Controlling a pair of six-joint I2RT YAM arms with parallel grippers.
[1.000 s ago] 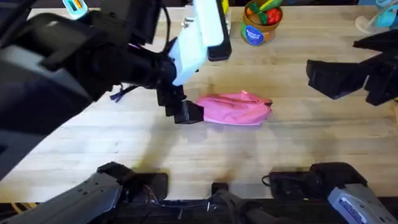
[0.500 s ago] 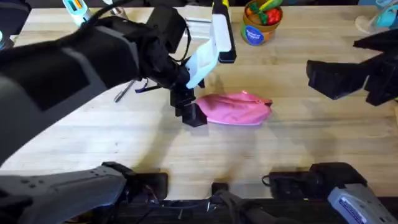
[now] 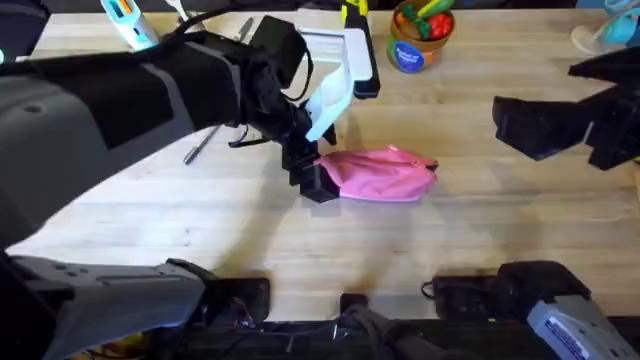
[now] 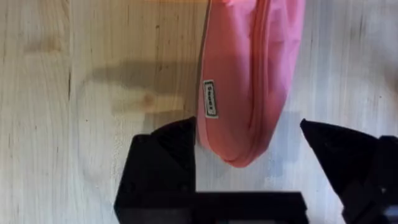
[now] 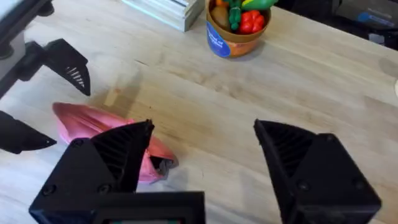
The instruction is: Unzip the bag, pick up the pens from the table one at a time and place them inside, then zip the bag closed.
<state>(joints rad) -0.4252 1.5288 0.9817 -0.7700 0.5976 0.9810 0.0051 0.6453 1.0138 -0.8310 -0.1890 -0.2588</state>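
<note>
The pink bag (image 3: pixel 385 175) lies mid-table, its zipper line looking closed. My left gripper (image 3: pixel 316 182) is open at its left end, and in the left wrist view that end of the bag (image 4: pixel 249 74) sits between the black fingers (image 4: pixel 163 158) of the left gripper (image 4: pixel 245 134). One silver-grey pen (image 3: pixel 197 149) lies on the table (image 3: pixel 300 250) left of the bag, partly under the left arm. My right gripper (image 3: pixel 550 105) hovers open off to the right, apart from the bag. In the right wrist view the bag (image 5: pixel 87 124) lies beyond the open right gripper (image 5: pixel 202 134).
A can of toy vegetables (image 3: pixel 420 35) and a white flat box (image 3: pixel 340 50) stand behind the bag. A blue-and-white item (image 3: pixel 122 12) lies at the back left and a pale blue one (image 3: pixel 603 35) at the back right. Bare wood stretches in front of the bag.
The left arm has swung right and toward the bag, bringing its open gripper around the bag's left end and uncovering the pen. The right arm and bag have not moved.
</note>
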